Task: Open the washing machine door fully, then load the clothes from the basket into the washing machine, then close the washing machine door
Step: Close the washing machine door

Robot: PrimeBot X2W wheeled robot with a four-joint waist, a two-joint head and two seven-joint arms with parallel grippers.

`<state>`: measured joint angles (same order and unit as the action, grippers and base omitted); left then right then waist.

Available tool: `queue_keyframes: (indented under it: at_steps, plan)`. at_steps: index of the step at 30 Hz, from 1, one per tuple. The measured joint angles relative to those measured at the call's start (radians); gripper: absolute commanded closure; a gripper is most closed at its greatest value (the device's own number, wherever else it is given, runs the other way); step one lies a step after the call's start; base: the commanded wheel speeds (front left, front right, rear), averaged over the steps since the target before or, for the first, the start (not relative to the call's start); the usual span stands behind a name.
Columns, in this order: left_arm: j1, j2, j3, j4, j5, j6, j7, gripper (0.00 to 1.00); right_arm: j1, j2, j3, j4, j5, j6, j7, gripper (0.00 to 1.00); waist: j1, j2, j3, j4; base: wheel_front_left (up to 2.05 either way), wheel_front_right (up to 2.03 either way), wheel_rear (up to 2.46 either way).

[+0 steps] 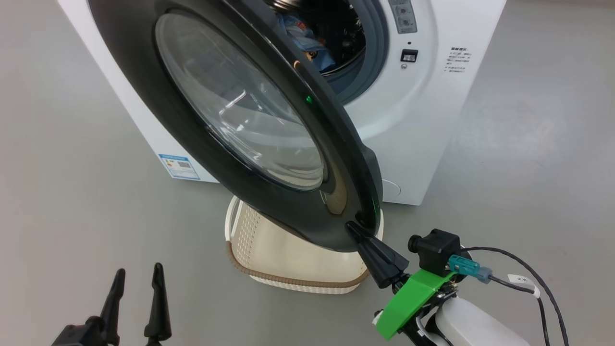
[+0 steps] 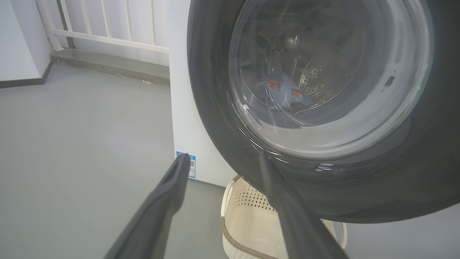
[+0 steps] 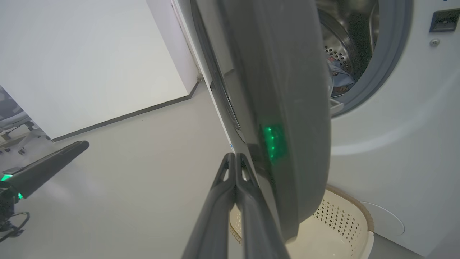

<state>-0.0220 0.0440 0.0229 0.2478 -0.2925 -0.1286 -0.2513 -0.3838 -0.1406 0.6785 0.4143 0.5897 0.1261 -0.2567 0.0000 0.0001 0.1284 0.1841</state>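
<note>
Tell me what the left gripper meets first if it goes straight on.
Probably the black lower rim of the washing machine door, just beyond the open fingers of the left gripper. If it passes underneath, the white front of the washing machine by the blue label. Depth is unclear.

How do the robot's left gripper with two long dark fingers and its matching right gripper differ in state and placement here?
The left gripper is open, fingers spread; the right gripper is shut, fingers pressed together. The left gripper hangs over the grey floor, apart from everything; the right gripper's tips sit against the lower rim of the round glossy black washing machine door. Both hold nothing.
</note>
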Motion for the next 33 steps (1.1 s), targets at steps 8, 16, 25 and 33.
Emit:
queue_keyframes:
  at_steps: [8, 16, 25, 33]
  plan:
    - [-0.027, -0.001, -0.008, -0.001, -0.016, 0.000, 0.000, 0.00, -0.025, -0.003, -0.018, 0.002, 0.000, 0.000, 0.000, 1.00, 0.0000, 0.0000, 0.026, 0.016, 0.00, 0.00, 0.00]
    - [-0.046, -0.002, -0.026, -0.012, -0.030, 0.000, 0.000, 0.00, -0.062, -0.022, -0.095, 0.003, -0.001, 0.004, 0.000, 1.00, 0.0000, 0.0000, 0.061, 0.028, 0.00, 0.00, 0.00]
    - [-0.084, -0.003, -0.058, -0.030, -0.035, 0.000, -0.002, 0.00, -0.117, -0.044, -0.201, 0.003, -0.029, 0.005, 0.000, 1.00, 0.0000, 0.0000, 0.110, 0.048, 0.00, 0.00, 0.00]
    - [-0.124, -0.004, -0.091, -0.053, -0.055, 0.000, -0.004, 0.00, -0.164, -0.064, -0.313, 0.003, -0.061, 0.005, 0.000, 1.00, 0.0000, 0.0000, 0.158, 0.077, 0.00, 0.00, 0.00]
